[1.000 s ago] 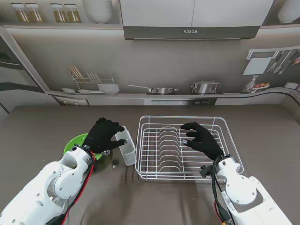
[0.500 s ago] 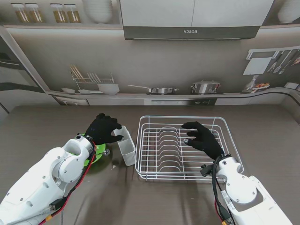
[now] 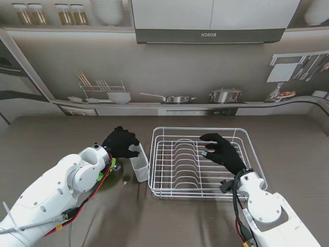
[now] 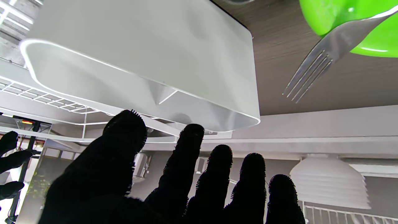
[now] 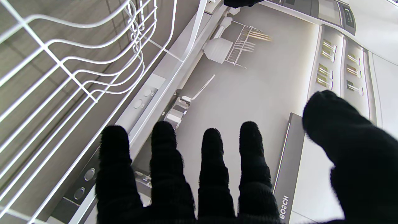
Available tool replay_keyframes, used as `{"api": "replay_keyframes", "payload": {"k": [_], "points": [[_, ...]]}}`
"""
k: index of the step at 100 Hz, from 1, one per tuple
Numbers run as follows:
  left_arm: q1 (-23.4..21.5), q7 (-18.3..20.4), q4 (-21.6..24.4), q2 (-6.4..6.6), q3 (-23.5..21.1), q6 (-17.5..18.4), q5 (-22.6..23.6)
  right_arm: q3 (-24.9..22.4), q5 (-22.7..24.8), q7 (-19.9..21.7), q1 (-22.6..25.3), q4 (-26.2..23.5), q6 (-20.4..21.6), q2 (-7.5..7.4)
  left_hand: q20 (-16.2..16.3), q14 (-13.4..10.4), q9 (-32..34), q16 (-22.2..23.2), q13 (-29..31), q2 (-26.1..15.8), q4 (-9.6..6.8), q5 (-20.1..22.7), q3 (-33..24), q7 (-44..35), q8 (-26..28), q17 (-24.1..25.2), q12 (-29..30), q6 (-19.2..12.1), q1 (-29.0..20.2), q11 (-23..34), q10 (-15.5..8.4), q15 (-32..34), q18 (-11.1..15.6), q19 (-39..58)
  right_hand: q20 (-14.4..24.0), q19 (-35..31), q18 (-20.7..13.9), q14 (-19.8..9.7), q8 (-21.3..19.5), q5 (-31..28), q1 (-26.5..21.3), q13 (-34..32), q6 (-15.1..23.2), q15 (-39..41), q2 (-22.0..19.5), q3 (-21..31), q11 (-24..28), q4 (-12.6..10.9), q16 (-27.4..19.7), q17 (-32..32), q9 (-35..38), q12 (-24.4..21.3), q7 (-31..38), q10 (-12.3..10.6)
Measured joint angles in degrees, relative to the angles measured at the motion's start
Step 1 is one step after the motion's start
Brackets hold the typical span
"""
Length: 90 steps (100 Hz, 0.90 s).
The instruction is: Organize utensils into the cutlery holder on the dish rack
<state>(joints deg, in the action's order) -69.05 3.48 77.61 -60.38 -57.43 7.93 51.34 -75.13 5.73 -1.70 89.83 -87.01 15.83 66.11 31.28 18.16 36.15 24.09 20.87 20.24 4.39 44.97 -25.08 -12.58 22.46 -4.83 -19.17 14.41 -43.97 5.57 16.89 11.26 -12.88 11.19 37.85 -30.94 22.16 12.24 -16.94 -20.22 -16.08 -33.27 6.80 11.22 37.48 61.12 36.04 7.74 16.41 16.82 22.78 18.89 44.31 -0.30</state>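
Observation:
A white plastic cutlery holder [image 3: 140,165] [image 4: 155,56] hangs on the left side of the white wire dish rack [image 3: 205,128] [image 5: 45,47]. My left hand [image 3: 119,142] [image 4: 174,186] hovers just left of the holder's far end, with its fingers spread and nothing in them. A steel fork [image 4: 314,67] leans on the rim of a green bowl [image 4: 351,18] [image 3: 105,170], its tines out over the table. My left forearm hides most of the bowl in the stand view. My right hand [image 3: 221,152] [image 5: 217,180] floats open over the rack's plate slots.
The brown tabletop [image 3: 288,149] reaches a back wall printed with kitchen shelves, pots and a hood. A small pale speck [image 3: 125,181] lies on the table near the holder's near end.
My left arm has swung in, its elbow rising and now covering most of the green bowl. The left hand shifted slightly farther and right, toward the holder. The right hand stayed put.

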Motion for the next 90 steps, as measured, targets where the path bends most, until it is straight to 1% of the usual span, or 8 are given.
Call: {"api": "replay_keyframes", "payload": {"k": [7,12,16,24,42,59,62,90], "points": [[0.58,0.22,-0.41,0.0,0.61,-0.11,-0.14,0.0,-0.03,-0.03,-0.02,0.01,-0.04,0.01,0.0,-0.03,0.0,-0.01,0.0,0.99,0.0,-0.06,-0.23,-0.03,0.38,0.0,0.0,0.0,0.27,0.07,0.0,-0.12,0.31,0.0,0.0,0.0,0.0,0.0,0.0,0.0,0.0,0.0,0.0,0.0,-0.02,0.0,0.0,-0.01,0.0,0.0,0.0,0.0,0.0,0.0],[0.85,0.28,-0.62,0.0,0.92,-0.17,-0.13,0.0,-0.04,-0.07,-0.03,0.02,-0.07,0.02,0.0,-0.03,0.0,-0.01,0.02,1.0,0.0,1.15,-1.57,-1.47,1.29,0.0,0.0,0.19,0.26,0.34,0.0,-0.12,0.58,0.0,0.0,0.0,0.0,0.0,0.0,0.0,0.0,0.0,0.0,0.0,-0.02,0.0,0.0,-0.01,0.0,0.0,0.0,0.0,0.0,0.0],[1.04,0.28,-0.83,0.0,1.17,-0.2,-0.13,0.0,-0.06,-0.1,-0.04,0.02,-0.1,0.03,0.0,-0.03,0.0,-0.01,0.05,1.04,-0.02,1.97,-2.25,-1.91,1.7,-0.03,0.0,0.24,1.42,0.61,0.0,-0.12,0.79,0.0,0.0,0.0,0.0,0.0,0.0,0.0,0.0,0.0,0.0,0.0,-0.03,0.0,0.0,-0.01,0.0,0.0,0.0,0.0,0.0,0.0],[1.39,0.23,-1.27,0.0,1.75,-0.31,-0.01,-0.01,-0.09,-0.12,-0.05,0.02,-0.15,0.04,0.0,-0.03,0.05,-0.01,0.06,1.9,-0.02,3.27,-3.74,-2.93,2.96,-0.18,0.0,0.24,0.7,0.79,-0.01,0.55,1.21,0.0,0.0,0.0,0.0,0.0,0.0,0.0,0.0,0.0,0.0,0.0,-0.04,0.0,0.0,-0.01,0.0,0.0,0.0,0.0,0.0,0.0],[1.83,0.14,-2.04,0.0,2.57,-0.29,0.56,-0.04,-0.29,-0.12,-0.05,0.02,-0.23,0.06,0.0,-0.05,0.06,0.05,0.06,2.05,-0.01,4.54,-3.89,-4.18,4.01,-0.3,-0.15,-0.02,0.9,0.79,-0.01,0.56,1.32,0.0,0.0,0.0,-0.01,0.0,0.0,0.0,0.0,0.0,0.0,0.0,-0.05,0.0,0.0,-0.01,0.0,-0.04,0.0,0.0,0.0,0.0],[2.36,-0.12,-2.98,0.0,3.46,-0.38,0.39,-0.07,-0.61,-0.11,-0.04,0.02,-0.31,0.09,0.0,-0.08,-0.03,0.05,0.06,2.05,-0.01,4.76,-4.49,-4.93,4.4,-0.3,-0.02,-0.04,0.87,-0.1,-0.05,0.56,1.34,0.0,0.0,0.0,-0.01,0.0,0.0,0.0,0.0,0.0,0.0,0.0,-0.07,0.0,0.0,-0.01,0.0,-0.07,0.0,0.0,0.0,0.01],[2.45,-0.16,-3.12,0.0,3.62,-0.4,0.33,-0.07,-0.64,-0.11,-0.04,0.01,-0.33,0.09,-0.03,-0.09,-0.03,0.05,0.06,2.05,-0.01,4.78,-4.49,-4.91,4.45,-0.3,-0.32,-0.06,0.87,0.66,-0.05,0.56,1.34,0.0,0.0,0.0,0.0,0.0,0.0,0.0,0.0,0.0,0.0,0.0,-0.07,0.0,0.0,-0.01,0.0,-0.07,0.0,0.0,0.0,0.01],[3.59,-0.4,-4.78,0.0,5.37,-0.32,0.0,-0.07,-0.99,-0.04,-0.01,-0.03,-0.52,0.12,-0.11,-0.15,-0.03,0.05,0.06,2.05,-0.01,5.65,-5.21,-4.8,4.71,-0.3,-0.32,-1.22,0.87,0.57,-0.05,0.56,1.35,0.0,0.0,0.0,-0.01,0.0,0.0,0.0,0.0,0.0,-0.03,0.0,-0.67,0.0,0.0,-0.01,0.0,-0.31,0.0,0.0,0.0,0.04]]}}
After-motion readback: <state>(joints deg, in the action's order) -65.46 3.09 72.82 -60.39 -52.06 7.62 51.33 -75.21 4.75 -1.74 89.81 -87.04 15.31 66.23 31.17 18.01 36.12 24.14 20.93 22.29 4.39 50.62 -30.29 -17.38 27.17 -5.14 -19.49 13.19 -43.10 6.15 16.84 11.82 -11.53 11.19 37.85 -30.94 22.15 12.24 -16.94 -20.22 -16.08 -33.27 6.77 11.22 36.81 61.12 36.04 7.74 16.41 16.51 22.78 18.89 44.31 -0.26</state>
